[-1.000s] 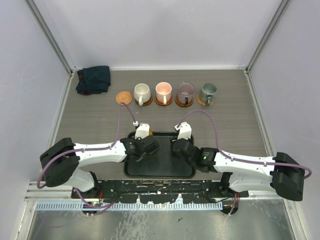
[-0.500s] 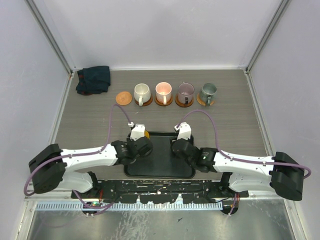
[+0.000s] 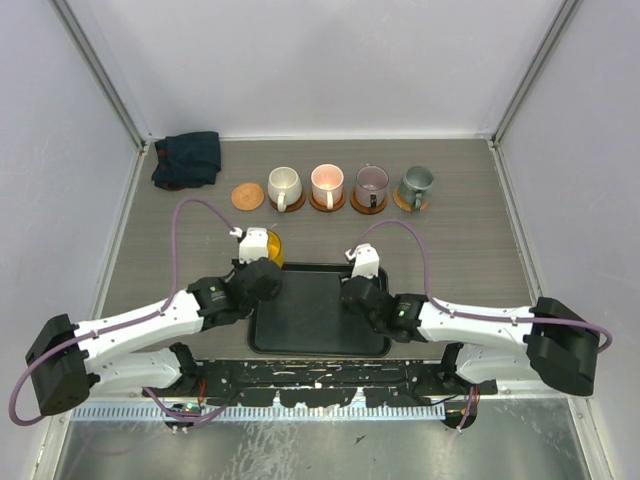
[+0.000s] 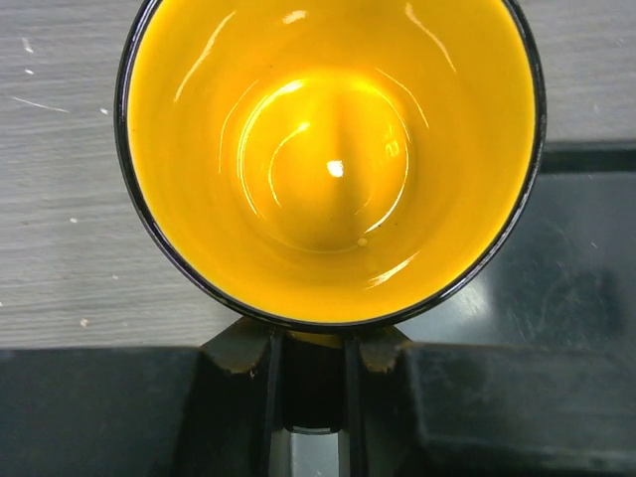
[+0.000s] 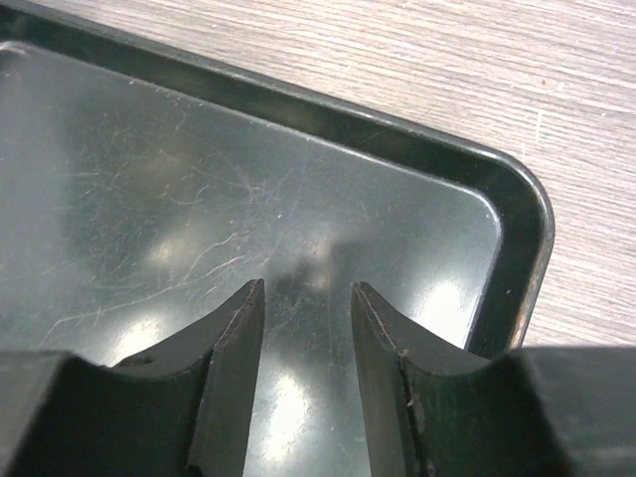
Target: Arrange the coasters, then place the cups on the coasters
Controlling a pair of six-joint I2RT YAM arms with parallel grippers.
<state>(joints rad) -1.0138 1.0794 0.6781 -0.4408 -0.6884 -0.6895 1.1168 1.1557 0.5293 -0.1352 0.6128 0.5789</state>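
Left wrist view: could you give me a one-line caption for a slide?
The left gripper holds the yellow cup over the edge of the black tray.

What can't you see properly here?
Top view: four round brown coasters, mostly covered by the pastel ceramic cups standing on them.
Left wrist view: handle of the glossy yellow ceramic cup, hidden by the left end effector.
Right wrist view: black plastic tray, cut by frame edges.
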